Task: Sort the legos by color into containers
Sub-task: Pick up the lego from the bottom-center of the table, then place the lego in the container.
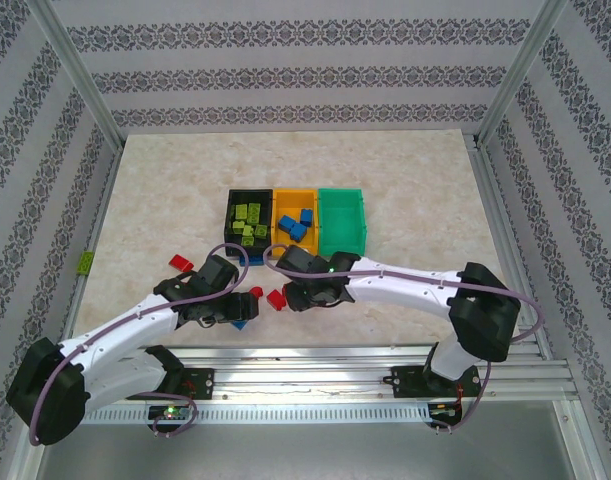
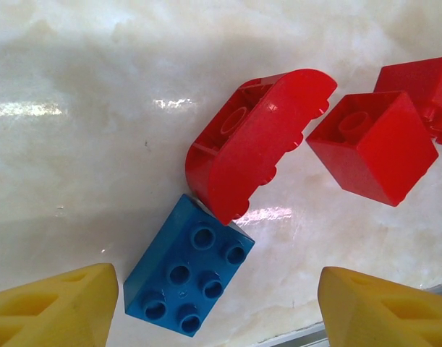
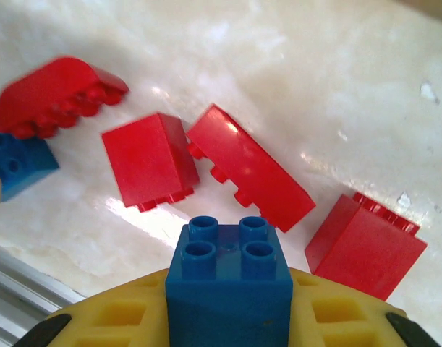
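Right wrist view: right pincer clamps a blue lego.

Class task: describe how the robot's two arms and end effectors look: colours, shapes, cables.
The left arm and right arm have white links between bulky black joints, with a lilac cable looping along each. The left end effector and right end effector have chunky yellow fingers with hollow recesses.
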Tool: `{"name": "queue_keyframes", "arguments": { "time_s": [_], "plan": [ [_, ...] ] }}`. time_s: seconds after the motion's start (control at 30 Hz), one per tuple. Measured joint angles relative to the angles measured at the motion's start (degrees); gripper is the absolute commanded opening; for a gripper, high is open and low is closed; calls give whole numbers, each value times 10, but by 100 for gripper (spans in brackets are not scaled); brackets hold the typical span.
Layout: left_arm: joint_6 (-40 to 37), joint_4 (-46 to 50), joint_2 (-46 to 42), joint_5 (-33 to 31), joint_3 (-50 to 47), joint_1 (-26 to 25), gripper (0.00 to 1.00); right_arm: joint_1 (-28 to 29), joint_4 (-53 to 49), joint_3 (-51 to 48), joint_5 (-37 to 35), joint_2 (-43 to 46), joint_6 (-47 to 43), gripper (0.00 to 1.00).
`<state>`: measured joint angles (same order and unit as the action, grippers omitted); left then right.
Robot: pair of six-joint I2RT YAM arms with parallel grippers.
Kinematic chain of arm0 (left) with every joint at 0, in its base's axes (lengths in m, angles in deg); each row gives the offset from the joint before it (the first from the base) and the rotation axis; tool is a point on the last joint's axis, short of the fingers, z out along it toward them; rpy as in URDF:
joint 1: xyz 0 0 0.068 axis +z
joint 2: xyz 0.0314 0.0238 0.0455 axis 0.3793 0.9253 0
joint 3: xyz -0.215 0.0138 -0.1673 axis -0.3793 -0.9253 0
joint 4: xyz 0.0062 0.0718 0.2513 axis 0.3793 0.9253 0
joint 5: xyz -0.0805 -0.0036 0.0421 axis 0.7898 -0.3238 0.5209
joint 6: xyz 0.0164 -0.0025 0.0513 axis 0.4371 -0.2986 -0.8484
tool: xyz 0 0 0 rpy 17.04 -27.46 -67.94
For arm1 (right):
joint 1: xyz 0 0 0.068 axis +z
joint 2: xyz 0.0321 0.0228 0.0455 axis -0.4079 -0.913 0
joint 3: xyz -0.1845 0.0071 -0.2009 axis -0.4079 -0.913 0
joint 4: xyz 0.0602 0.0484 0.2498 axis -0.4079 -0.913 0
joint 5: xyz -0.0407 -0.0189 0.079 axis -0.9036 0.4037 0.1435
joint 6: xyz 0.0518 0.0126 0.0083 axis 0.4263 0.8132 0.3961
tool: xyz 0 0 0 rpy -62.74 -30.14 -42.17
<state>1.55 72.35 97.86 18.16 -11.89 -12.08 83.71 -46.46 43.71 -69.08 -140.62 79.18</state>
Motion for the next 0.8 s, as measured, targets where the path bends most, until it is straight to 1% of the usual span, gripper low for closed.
{"name": "queue_keyframes", "arguments": {
  "time_s": [0.13, 0.33, 0.53, 0.7, 0.73, 0.8],
  "plan": [
    [0, 0, -2, 0, 0, 0, 73, -28, 3, 12, 0, 2, -16, 27],
    [0, 0, -14, 3, 0, 0, 72, -88, 8, 44, 4, 2, -49, 27],
    [0, 0, -13, 38, -2, 0, 71, -156, 26, 117, 27, -34, -78, 28],
    [0, 0, -4, 58, -3, 0, 71, -200, 25, 207, 52, -118, -102, 33],
    [0, 1, -1, 62, -3, 0, 72, -206, 24, 223, 55, -135, -106, 36],
    [0, 2, 3, 65, -3, 0, 72, -215, 19, 248, 58, -160, -113, 47]
  ]
}}
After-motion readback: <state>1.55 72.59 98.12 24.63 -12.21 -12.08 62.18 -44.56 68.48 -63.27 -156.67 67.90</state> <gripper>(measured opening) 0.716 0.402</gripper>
